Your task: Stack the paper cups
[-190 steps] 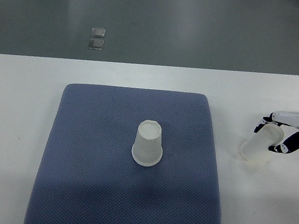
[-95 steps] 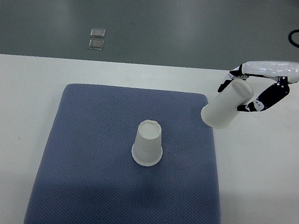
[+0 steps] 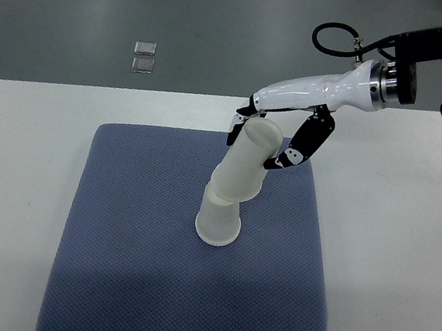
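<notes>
White tabletop (image 3: 6, 180) carries a blue-grey textured mat (image 3: 124, 285). At the mat's centre an upturned translucent paper cup (image 3: 217, 223) stands, and a second cup (image 3: 244, 165), tilted with its mouth down, meets its top. The right robot hand (image 3: 263, 143), reaching in from far right, is clamped around that tilted cup's base.

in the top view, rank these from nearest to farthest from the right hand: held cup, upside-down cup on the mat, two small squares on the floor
1. Held cup: in the right hand, tilted above the blue mat.
2. Upside-down cup: below the hand, mid-mat, under the held cup's mouth.
3. Two small squares: on the floor, far left beyond the table.
</notes>
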### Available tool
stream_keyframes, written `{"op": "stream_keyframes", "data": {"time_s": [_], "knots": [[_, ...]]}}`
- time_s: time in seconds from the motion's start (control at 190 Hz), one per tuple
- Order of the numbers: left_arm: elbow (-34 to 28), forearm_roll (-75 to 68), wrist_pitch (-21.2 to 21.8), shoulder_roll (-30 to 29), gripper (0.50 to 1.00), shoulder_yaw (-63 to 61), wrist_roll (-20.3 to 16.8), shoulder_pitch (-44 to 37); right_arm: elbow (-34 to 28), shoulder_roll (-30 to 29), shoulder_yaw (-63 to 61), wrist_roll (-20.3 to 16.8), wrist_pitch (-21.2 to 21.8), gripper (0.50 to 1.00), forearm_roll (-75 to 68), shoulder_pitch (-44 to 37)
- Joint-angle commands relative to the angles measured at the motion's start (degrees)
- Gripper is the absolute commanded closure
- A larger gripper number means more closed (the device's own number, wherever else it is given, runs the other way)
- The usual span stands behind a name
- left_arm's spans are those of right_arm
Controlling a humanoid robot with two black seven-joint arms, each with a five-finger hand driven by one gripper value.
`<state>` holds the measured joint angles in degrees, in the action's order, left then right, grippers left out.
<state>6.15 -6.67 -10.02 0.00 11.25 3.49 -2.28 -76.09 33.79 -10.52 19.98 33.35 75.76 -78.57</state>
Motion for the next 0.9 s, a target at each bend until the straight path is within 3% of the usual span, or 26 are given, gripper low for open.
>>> {"op": "stream_keyframes", "data": {"time_s": [0.0, 0.663, 0.768, 0.821, 0.895], "knots": [[0.00, 0.08, 0.00, 0.00, 0.500, 0.00, 0.02, -0.01, 0.50, -1.88, 0.07, -1.87, -0.13, 0.828, 0.09, 0.00], [0.00, -0.01, 0.00, 0.00, 0.500, 0.00, 0.02, -0.01, 2.35, -5.23, 0.86, -3.54, -0.74, 0.810, 0.79, 1.40], [0.00, 0.08, 0.00, 0.00, 0.500, 0.00, 0.02, -0.01, 2.35, -5.66, 0.86, -3.80, -0.92, 0.695, 0.79, 2.11], [0.00, -0.01, 0.00, 0.00, 0.500, 0.00, 0.02, -0.01, 2.44, -5.93, 0.86, -4.51, -1.01, 0.593, 0.79, 2.54], [0.00, -0.01, 0.00, 0.00, 0.500, 0.00, 0.02, -0.01, 2.61, -5.93, 0.77, -4.68, -1.27, 0.574, 0.70, 3.07]]}}
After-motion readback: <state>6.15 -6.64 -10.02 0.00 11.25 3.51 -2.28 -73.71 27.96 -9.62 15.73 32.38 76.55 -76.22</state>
